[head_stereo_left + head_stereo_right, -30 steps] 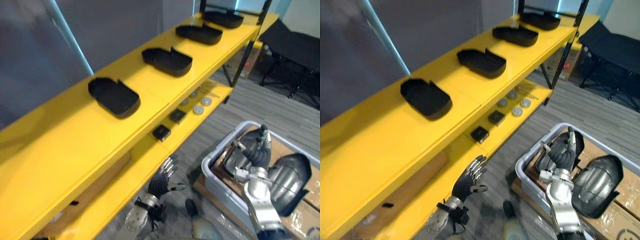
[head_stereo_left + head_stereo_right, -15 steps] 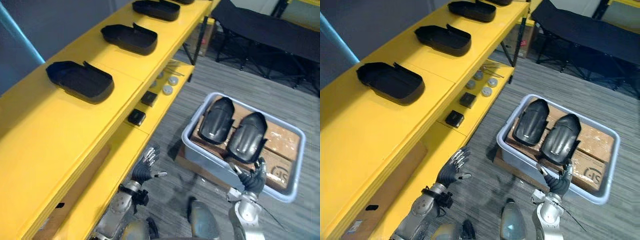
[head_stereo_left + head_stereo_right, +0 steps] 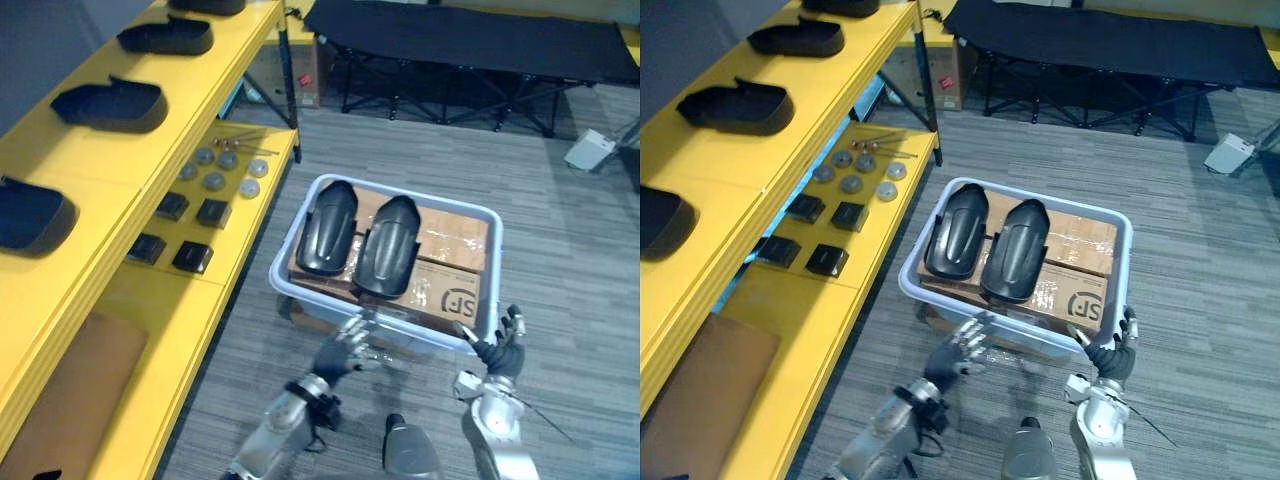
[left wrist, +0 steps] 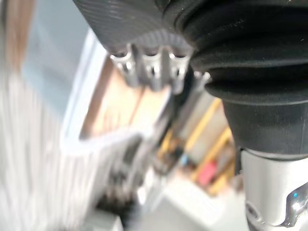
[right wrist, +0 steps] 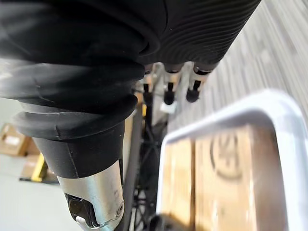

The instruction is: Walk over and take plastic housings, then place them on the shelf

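Right eye view shows grey floor [image 3: 1200,250], yellow shelf [image 3: 740,160], left hand [image 3: 952,355] and right hand [image 3: 1110,358] fingers [image 3: 968,338] splayed.

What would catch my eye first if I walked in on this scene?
Probably the long yellow shelf on the robot's left, with open black shells spaced along its top tier. Next, the pale tub on the floor, where two glossy black housings lie side by side on cardboard boxes. Just short of its near rim hang the left hand and right hand, both open and empty.
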{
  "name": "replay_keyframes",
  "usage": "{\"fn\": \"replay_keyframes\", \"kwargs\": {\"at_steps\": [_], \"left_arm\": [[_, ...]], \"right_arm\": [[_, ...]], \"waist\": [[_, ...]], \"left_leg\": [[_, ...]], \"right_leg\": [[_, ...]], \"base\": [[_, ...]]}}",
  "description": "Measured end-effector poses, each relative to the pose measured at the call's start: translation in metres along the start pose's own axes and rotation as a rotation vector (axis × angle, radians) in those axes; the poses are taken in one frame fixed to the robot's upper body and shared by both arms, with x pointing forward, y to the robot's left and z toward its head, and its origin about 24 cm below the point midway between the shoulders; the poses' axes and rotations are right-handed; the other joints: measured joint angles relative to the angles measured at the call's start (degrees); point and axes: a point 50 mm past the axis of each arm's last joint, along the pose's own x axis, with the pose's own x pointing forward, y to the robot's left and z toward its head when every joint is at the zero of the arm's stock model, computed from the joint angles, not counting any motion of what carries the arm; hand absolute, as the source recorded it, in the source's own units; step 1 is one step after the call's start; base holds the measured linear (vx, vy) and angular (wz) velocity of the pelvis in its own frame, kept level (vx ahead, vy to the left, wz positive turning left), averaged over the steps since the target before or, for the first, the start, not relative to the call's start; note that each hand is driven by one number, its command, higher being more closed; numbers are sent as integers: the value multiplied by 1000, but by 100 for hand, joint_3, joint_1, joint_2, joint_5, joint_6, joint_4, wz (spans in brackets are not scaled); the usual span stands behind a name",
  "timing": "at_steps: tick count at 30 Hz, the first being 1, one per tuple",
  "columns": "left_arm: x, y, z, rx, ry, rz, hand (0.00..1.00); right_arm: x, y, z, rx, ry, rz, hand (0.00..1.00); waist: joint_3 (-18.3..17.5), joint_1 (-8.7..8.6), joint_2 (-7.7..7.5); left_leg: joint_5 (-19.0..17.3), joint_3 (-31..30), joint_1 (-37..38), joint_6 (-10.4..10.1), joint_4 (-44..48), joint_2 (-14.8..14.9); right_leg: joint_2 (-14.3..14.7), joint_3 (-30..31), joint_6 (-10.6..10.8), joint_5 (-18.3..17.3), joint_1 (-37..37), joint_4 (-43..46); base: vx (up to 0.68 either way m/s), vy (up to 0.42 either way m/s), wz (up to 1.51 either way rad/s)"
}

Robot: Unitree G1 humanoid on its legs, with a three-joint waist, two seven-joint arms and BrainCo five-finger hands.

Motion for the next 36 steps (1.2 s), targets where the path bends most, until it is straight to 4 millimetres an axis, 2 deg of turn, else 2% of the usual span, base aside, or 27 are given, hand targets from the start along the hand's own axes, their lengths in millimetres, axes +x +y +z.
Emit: {"fn": "replay_keyframes", "kwargs": {"at_steps": [3, 4, 5, 6, 7, 9, 10, 11, 13, 16, 17, 20, 23, 25, 28, 29, 33, 35, 36], "left_arm": [[-4, 5, 0, 1, -8, 31, 0], [-8, 7, -3, -3, 2, 43, 0], [-11, 10, -5, 14, 18, 45, 0], [-18, 13, -10, 30, 43, 47, 0], [-22, 15, -12, 62, 60, 47, 0], [-25, 17, -10, 105, 70, 38, 0], [-24, 16, -9, 124, 72, 35, 0], [-22, 17, -7, 128, 67, 37, 0], [-15, 24, 4, 178, 36, 75, 0], [-16, 37, 10, 195, 19, 130, 0], [-20, 46, 9, 197, 24, 172, 0], [-33, 67, -4, 183, 77, 280, 0], [-41, 72, -14, 160, 109, 316, 0], [-42, 73, -16, 153, 104, 327, 0], [-42, 74, -17, 146, 92, 338, 0], [-43, 74, -21, 134, 98, 351, 0], [-41, 74, -25, 97, 96, 367, 0], [-42, 76, -27, 91, 103, 388, 0], [-40, 75, -26, 93, 97, 382, 0]], "right_arm": [[7, -6, -8, -25, 28, -37, 0], [11, -6, -10, -37, 36, -52, 0], [15, -3, -12, -29, 48, -71, 0], [21, 3, -15, -28, 61, -80, 0], [30, 4, -14, -26, 64, -101, 0], [51, 7, -6, -13, 55, -144, 0], [69, 7, 6, 18, 36, -185, 0], [75, 7, 11, 28, 30, -196, 0], [112, 3, 44, 42, -31, -260, 0], [135, -8, 70, 76, -59, -330, 0], [144, -12, 80, 80, -66, -359, 0], [163, -29, 111, 109, -94, -462, 0], [172, -42, 133, 134, -112, -522, 0], [176, -45, 138, 128, -88, -539, 0], [181, -51, 144, 116, -56, -562, 0], [183, -56, 145, 114, -25, -568, 0], [185, -75, 140, 86, 61, -605, 0], [186, -78, 136, 74, 121, -605, 0], [186, -85, 137, 79, 147, -615, 0]], "waist": [[18, 45, 91], [20, 86, 94], [79, 181, 38], [153, 283, -37], [213, 352, -41], [321, 400, -113], [437, 445, -123], [478, 485, -125], [756, 576, -20], [886, 734, 103], [898, 836, 147], [963, 1056, 252], [1063, 1212, 359], [1084, 1299, 419], [1218, 1334, 529], [1248, 1362, 601], [1342, 1485, 739], [1350, 1561, 766], [1376, 1615, 832]], "left_leg": [[-7, -240, 107, -50, -723, -331], [-34, -341, 246, -278, -1168, -510], [85, -302, 294, -440, -1345, -678], [85, -301, 216, -410, -1274, -785], [45, -320, 101, -345, -1121, -837], [-26, -380, -149, -254, -896, -886], [-75, -469, -344, -205, -712, -902], [-96, -486, -407, -191, -646, -901], [-213, -766, -828, -132, -212, -891], [-236, -953, -1151, -100, 7, -900], [-240, -1040, -1321, -101, 86, -910], [-231, -1247, -1697, -87, 271, -936], [-235, -1346, -1830, -72, 406, -961], [-250, -1398, -1924, -49, 484, -958], [-292, -1472, -2054, -8, 622, -955], [-349, -1502, -2175, 5, 757, -940], [-444, -1540, -2419, 51, 1009, -906], [-473, -1548, -2556, 40, 1095, -899], [-478, -1554, -2629, 51, 1163, -899]], "right_leg": [[-110, -23, 69, 90, -79, -167], [-168, -33, 131, 152, -174, -183], [-308, 5, 196, 253, -211, -228], [-408, 15, 271, 490, -166, -424], [-459, 2, 315, 651, -94, -632], [-496, -58, 346, 911, -52, -963], [-505, -172, 333, 1091, 8, -1180], [-504, -182, 341, 1135, 10, -1219], [-496, -378, 353, 1260, 3, -1295], [-485, -532, 355, 1329, -51, -1340], [-482, -615, 341, 1344, -125, -1339], [-471, -772, 348, 1394, -292, -1316], [-484, -836, 351, 1395, -336, -1248], [-484, -899, 352, 1394, -406, -1181], [-485, -956, 352, 1393, -459, -1096], [-487, -958, 357, 1385, -553, -1008], [-490, -962, 361, 1374, -724, -864], [-514, -959, 362, 1372, -881, -788], [-519, -963, 363, 1371, -938, -733]], "base": [[-88, 53, 22], [-79, 123, 9], [-100, 202, 3], [-82, 211, 2], [-92, 214, 7], [-92, 145, 17], [-96, 110, 20], [-125, 114, 26], [-132, 76, 36], [-110, 51, 35], [-90, 36, 29], [-63, 30, 25], [-17, 45, 17], [-25, 34, 6], [-45, 48, 7], [-68, 76, -3], [-67, 82, -4], [-85, 65, -5], [-88, 54, 0]]}}
